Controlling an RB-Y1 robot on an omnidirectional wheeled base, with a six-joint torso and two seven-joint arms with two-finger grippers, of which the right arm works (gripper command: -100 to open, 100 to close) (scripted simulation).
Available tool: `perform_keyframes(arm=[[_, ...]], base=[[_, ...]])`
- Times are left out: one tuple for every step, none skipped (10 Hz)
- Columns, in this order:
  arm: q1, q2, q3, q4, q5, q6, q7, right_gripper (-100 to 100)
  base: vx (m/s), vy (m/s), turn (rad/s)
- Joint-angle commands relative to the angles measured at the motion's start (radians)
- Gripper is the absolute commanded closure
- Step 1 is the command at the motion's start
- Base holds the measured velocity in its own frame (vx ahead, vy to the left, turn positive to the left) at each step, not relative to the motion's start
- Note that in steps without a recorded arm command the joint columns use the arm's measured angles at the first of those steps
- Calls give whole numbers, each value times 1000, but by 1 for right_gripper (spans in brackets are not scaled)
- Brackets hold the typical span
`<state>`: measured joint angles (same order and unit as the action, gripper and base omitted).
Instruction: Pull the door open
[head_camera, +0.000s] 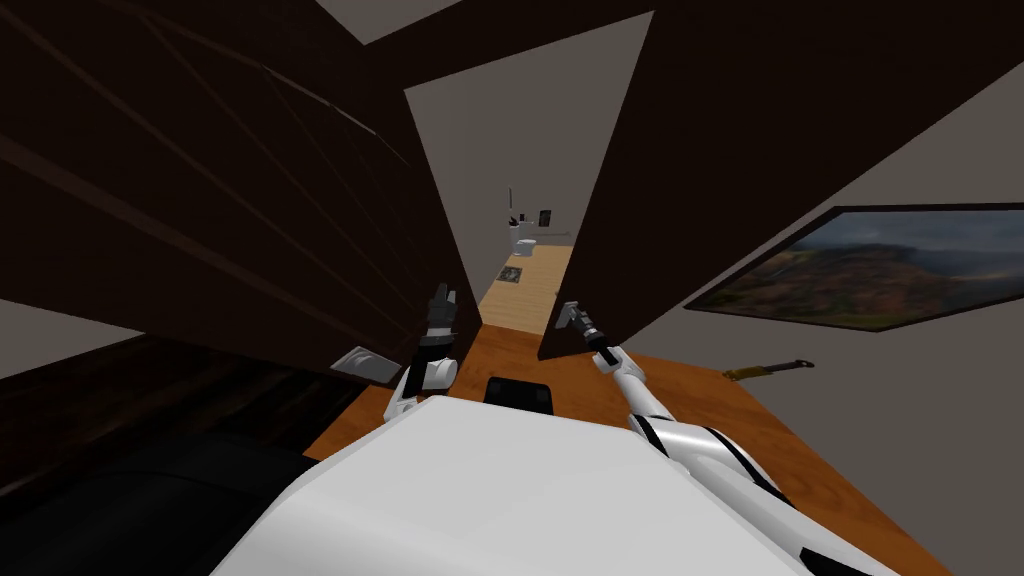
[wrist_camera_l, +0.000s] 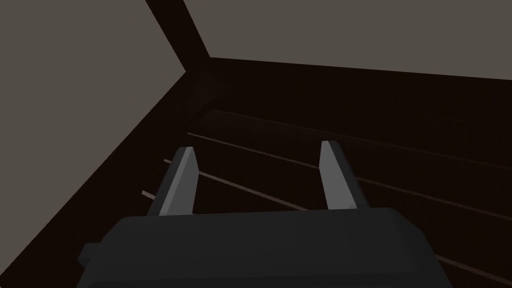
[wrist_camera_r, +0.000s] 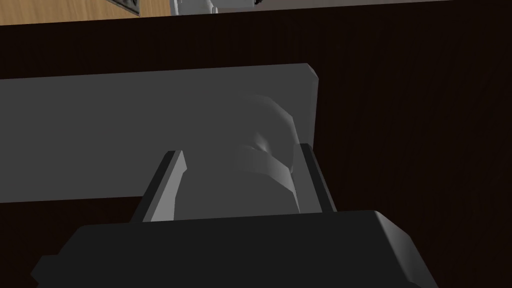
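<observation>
A dark brown door (head_camera: 750, 150) stands ajar at my right front, and a lit room shows through the gap beside it. On its face sits a grey plate (wrist_camera_r: 125, 135) with a rounded grey knob (wrist_camera_r: 265, 145). My right gripper (wrist_camera_r: 240, 160) is open around the knob: one finger (wrist_camera_r: 310, 175) touches it and the other stands clear. In the head view the right gripper (head_camera: 568, 312) is at the door's lower edge. My left gripper (head_camera: 442, 298) is open and holds nothing, its fingers (wrist_camera_l: 182, 175) close to a ridged dark brown panel (wrist_camera_l: 375, 165).
A second dark panel (head_camera: 200, 180) with its own grey handle plate (head_camera: 365, 362) splays to my left. Beyond the gap a wooden floor leads to a white toilet (head_camera: 524, 243). A landscape picture (head_camera: 880, 265) hangs on the grey wall at right, with a small rod (head_camera: 768, 370) below it.
</observation>
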<state>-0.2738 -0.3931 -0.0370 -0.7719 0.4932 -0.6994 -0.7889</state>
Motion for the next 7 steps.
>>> perform_keyframes(arm=[[13,-14,16,-17,20,-23,-33,100],[17,-18,24,-22,29,-33,-47,100],[16,-12,22,-21,24,-24,-36,100],[33,-22,37,-36,48,-60,-66,100],[38,-26,41,-41,56,-72,-75,100],[48,-35,51,-54,73,-99,-95,100],[59,-44,61,-67,91,-126,-117,100]], base=[[-194,-150,26],[-177,-140,18],[-81,-53,7],[-88,-101,-23],[-133,-167,3],[-171,-179,7],[-191,-198,0]])
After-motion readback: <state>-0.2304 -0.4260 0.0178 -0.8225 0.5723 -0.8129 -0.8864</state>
